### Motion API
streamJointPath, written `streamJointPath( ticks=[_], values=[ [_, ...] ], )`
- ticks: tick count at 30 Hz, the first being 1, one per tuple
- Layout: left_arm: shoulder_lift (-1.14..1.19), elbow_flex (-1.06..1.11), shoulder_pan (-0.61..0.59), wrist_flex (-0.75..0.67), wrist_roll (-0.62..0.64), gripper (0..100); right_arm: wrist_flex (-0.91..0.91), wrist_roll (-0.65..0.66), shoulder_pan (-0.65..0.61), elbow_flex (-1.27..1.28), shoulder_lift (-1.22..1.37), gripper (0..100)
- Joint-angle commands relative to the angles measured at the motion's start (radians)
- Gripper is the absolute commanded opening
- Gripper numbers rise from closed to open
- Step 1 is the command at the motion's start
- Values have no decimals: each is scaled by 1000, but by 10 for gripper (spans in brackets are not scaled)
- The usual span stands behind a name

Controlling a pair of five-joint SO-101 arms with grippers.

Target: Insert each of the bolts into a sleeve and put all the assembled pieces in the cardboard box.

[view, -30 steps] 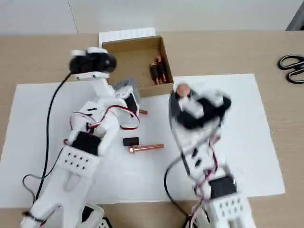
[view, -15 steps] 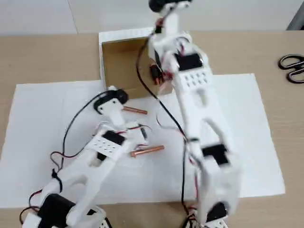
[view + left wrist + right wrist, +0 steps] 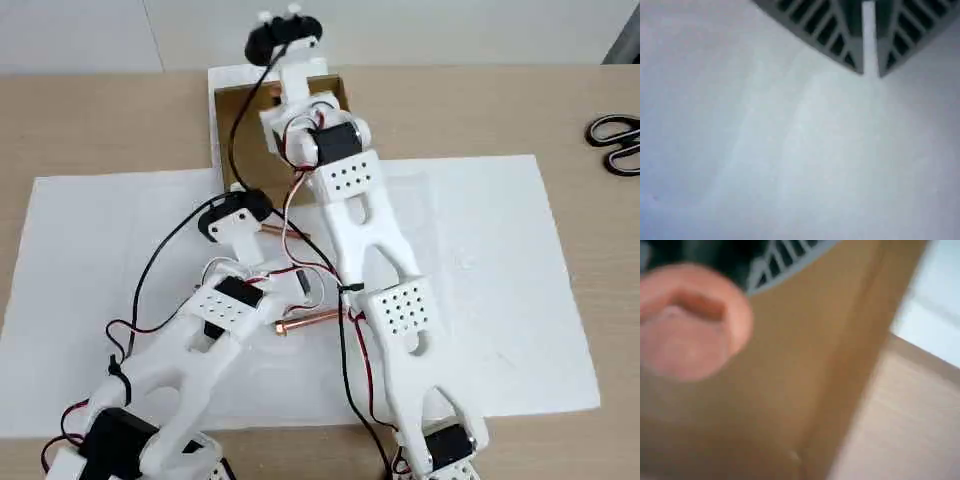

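Observation:
The cardboard box [image 3: 226,125] stands at the back of the table, and my right arm [image 3: 335,160] stretches over it with its wrist above the inside. In the right wrist view a copper bolt head [image 3: 687,325] sits very close, held at a grey finger [image 3: 785,257], with the brown box wall [image 3: 805,370] behind it. My left arm [image 3: 232,215] is low over the white paper [image 3: 480,250]. The left gripper [image 3: 871,72] points down at bare paper, jaws together, nothing between them. One loose copper bolt [image 3: 287,232] lies beside the left wrist. Another bolt [image 3: 312,320] lies between the arms.
Scissors [image 3: 614,140] lie at the far right edge of the wooden table. Cables from both arms cross over the middle of the paper. The paper's right half is open room.
The right arm swung from above the paper out to the box, carrying the copper piece. The left arm drew back from the box and came down beside a loose bolt.

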Motion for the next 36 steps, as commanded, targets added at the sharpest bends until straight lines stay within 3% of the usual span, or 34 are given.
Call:
streamJointPath(
  ticks=[1,15,21,26,31,36],
  values=[
    [-9,-10,-5,-20,-9,6,-4,9,19,-71,18,4],
    [-9,-8,2,-32,-11,6,-36,12,65,-51,137,9],
    [-11,-8,2,-32,-11,6,-38,11,64,-43,166,205],
    [-15,-8,-8,-32,-5,6,-25,11,64,-80,162,227],
    [-130,8,-86,14,-5,6,125,11,62,-180,53,227],
    [-376,4,-107,180,-60,6,440,11,59,-187,-246,227]
  ],
)
